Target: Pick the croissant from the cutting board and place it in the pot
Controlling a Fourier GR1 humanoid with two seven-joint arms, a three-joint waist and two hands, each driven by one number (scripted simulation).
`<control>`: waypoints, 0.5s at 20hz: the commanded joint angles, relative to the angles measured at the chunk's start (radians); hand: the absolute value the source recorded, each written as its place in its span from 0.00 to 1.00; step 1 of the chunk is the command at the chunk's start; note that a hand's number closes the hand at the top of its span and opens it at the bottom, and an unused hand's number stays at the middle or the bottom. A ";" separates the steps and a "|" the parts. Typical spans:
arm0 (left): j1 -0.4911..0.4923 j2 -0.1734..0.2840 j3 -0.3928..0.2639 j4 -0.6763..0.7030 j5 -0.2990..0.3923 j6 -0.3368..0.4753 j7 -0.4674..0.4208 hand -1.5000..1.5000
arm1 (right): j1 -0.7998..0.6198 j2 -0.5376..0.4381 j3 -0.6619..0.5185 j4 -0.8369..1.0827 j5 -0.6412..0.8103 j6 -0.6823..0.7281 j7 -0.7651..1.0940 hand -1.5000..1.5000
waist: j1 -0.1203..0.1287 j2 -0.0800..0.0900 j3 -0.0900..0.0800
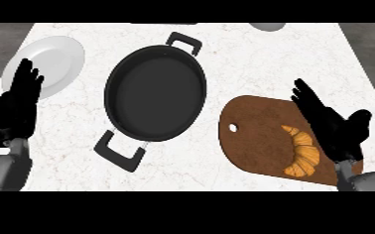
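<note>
The croissant [302, 151] lies on the right-hand part of the brown cutting board [253, 129], near the board's lower right edge. Its long axis runs roughly top to bottom in the head view, bowed into a crescent whose ends curve toward the left — so its back faces the right hand.

The right hand [330, 124] stands just beside the croissant, on its right and reaching a little beyond its upper end. Its fingers are straight and spread and hold nothing. The palm appears just clear of the croissant's right flank, though from this steep angle it cannot be told how high the hand is.

The black pot [155, 93], two-handled and tilted on a diagonal, sits on the bench [242, 54] to the left of the board, apart from it. The left hand [22, 104] rests open near the left edge, fingers up, partly over a white plate [55, 62] — well apart from the croissant.

Judgement: the right hand is plainly the nearer one, and the grasp turns on closing across the croissant's short axis, fingers and thumb either side of its width. The carry then goes leftward to the pot.
</note>
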 commanded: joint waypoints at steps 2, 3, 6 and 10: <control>-0.019 0.016 -0.046 0.067 -0.080 -0.002 0.030 0.50 | -0.036 0.039 -0.002 -0.001 0.118 -0.146 0.036 1.00 | -0.005 -0.018 0.023; 0.057 0.041 -0.057 0.061 -0.102 -0.022 -0.006 0.50 | -0.029 0.029 -0.021 -0.036 0.153 -0.220 0.038 1.00 | -0.003 -0.021 0.022; 0.055 0.135 -0.099 0.078 -0.194 -0.022 0.068 0.50 | -0.045 0.035 -0.063 -0.035 0.241 -0.374 0.037 1.00 | -0.014 -0.021 0.023; 0.118 0.080 -0.086 0.114 -0.121 -0.027 0.129 0.50 | 0.027 -0.072 -0.159 0.047 0.511 -0.694 -0.002 0.00 | -0.070 -0.030 0.017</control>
